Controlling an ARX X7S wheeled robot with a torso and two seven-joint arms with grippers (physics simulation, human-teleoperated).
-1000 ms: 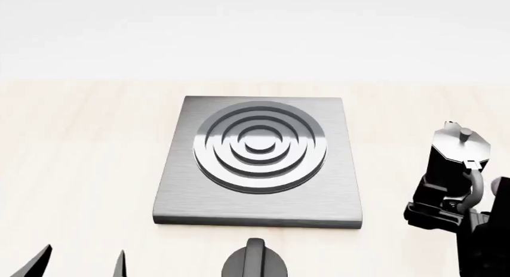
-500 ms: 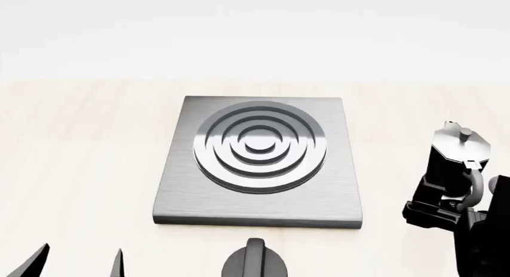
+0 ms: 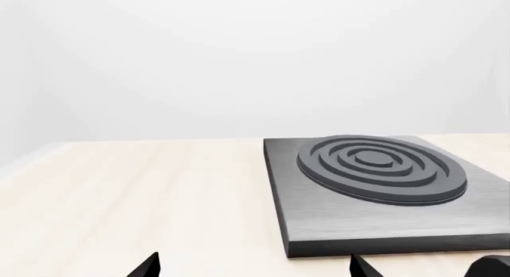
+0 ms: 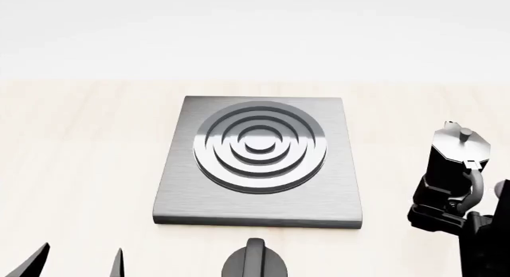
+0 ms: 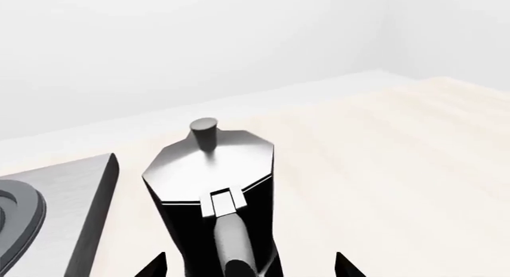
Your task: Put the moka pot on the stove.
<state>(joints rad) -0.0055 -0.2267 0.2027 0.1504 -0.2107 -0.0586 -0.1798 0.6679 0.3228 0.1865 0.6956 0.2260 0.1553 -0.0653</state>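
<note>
Left wrist view: the stove [image 3: 383, 193], a flat square grey plate with concentric raised rings, lies on the pale wooden table [image 3: 135, 193]. Two dark fingertips of the left gripper [image 3: 253, 270] show well apart with nothing between them, so the jaws stand released. A dark rounded shape at the near right corner is too cropped to name.

Head view: the moka pot [image 4: 451, 160] stands upright on the table to the right of the stove [image 4: 259, 163], apart from it. The right gripper [image 4: 446, 212] sits low at the pot's near side, by the handle; whether its jaws press the pot cannot be told here. A short round black knob [image 4: 255, 262] lies just near of the stove.

Right wrist view: the moka pot [image 5: 215, 187] appears black and faceted, with a silvery octagonal lid, a small knob and a curved grey handle. The right gripper's fingertips [image 5: 248, 266] flank the base, spread wider than the body, so the grip seems released. The pot is judged rigid, smooth and top-heavy; holding across the faceted lower body or waist seems safest.
</note>
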